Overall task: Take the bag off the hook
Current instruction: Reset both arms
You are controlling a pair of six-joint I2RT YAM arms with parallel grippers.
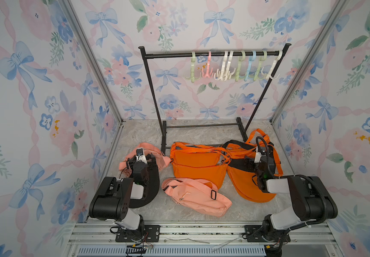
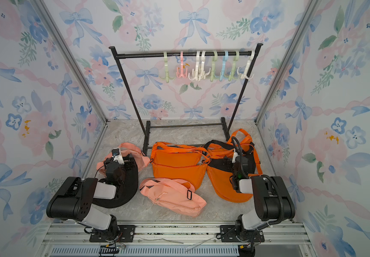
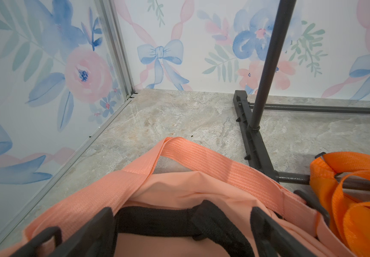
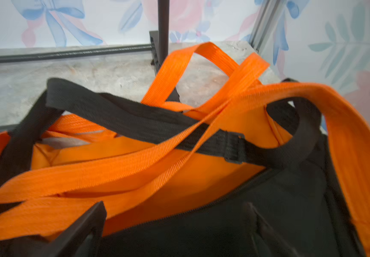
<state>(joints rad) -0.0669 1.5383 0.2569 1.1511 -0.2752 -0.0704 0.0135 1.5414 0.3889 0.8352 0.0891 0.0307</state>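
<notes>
No readable lettering, labels, brand marks, numbers or signs in any view. Nothing legible on the orange bags [image 1: 198, 166], pink bags [image 1: 197, 200], pastel hooks [image 1: 224, 64], black rack [image 1: 168, 55] or wallpaper [image 1: 24, 89], printed only with bows and flowers.

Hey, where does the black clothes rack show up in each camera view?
Top view: the clothes rack stands centre, near the back wall.
Top view: same spot, a little further left in the picture.
Left wrist: one upright and its foot, right of centre.
Right wrist: an upright and base bar, along the top edge.
Shared landmark: the marbled floor under its feet.
</notes>
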